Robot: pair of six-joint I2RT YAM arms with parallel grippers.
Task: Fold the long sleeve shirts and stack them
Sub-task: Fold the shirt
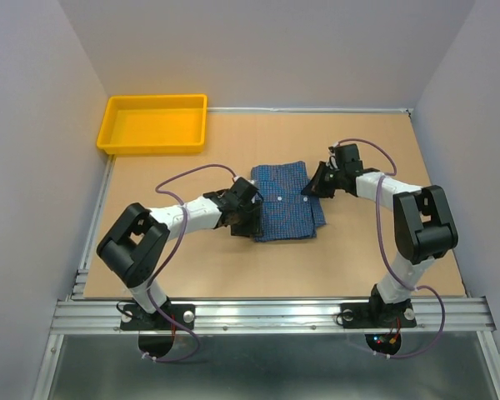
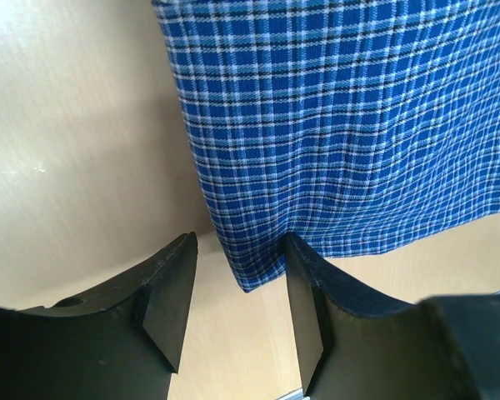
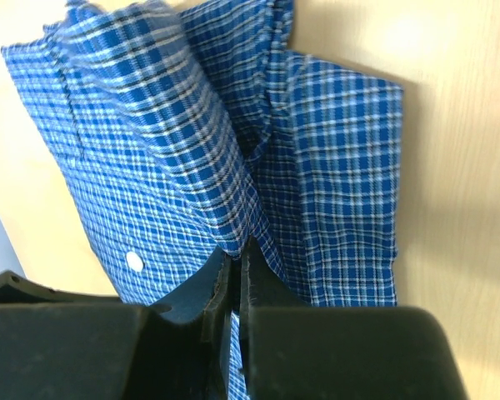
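The long sleeve shirt [image 1: 285,204], blue with a fine check, lies folded into a rough rectangle in the middle of the table. My left gripper [image 1: 252,220] sits low at the shirt's near left corner. In the left wrist view that corner of the shirt [image 2: 358,125] pokes between the open jaws of the left gripper [image 2: 240,250], and the right finger [image 2: 308,283] touches the cloth. My right gripper [image 1: 316,187] is at the shirt's right edge. Its wrist view shows the right gripper [image 3: 236,250] shut on a fold of the shirt [image 3: 150,150], next to a pale button [image 3: 134,260].
A yellow tray [image 1: 154,150] stands at the back left of the wooden table [image 1: 192,267]. Grey walls close in the left, right and back sides. A metal rail [image 1: 267,312] runs along the near edge by the arm bases.
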